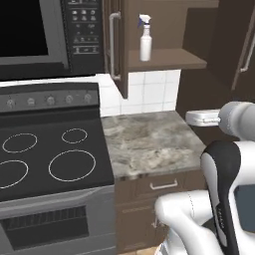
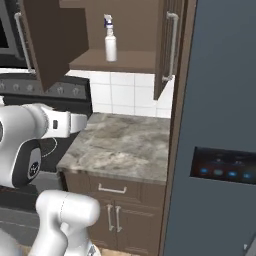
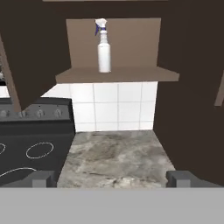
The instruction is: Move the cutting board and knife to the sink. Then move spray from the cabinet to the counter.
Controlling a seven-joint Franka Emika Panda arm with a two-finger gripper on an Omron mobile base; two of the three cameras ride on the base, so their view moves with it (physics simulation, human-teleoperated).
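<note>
From the left base view I have the spray (image 1: 145, 38) standing upright on the shelf of the open cabinet (image 1: 167, 59), near the shelf's left end, with the cabinet's door swung out beside the microwave (image 1: 50, 30); below it lies the counter (image 1: 149, 142), bare stone beside the stovetop (image 1: 47, 159), and my arm's white links rise at the lower right. Switching to the right base view, the same spray (image 2: 110, 39) sits upright near the middle of the shelf, set back a little from the front lip, the cabinet (image 2: 120, 62) open on both sides, the counter (image 2: 122, 145) below and the tall grey fridge (image 2: 220, 125) close on the right; the arm is folded low at the left, well short of the shelf. In the hand view I look straight at the spray (image 3: 103, 46), centred above the pincer (image 3: 112, 178), whose two tips stand spread as wide as they go with nothing between them, and the counter (image 3: 116, 157) stretches beneath. I judge the step in hand to be the reach for the bottle. To do it well I would raise the hand to the height of the bottle's body, keep it centred between the tips, go in level between the open doors, and grip the straight white body below the trigger so that it does not tip backward.
</note>
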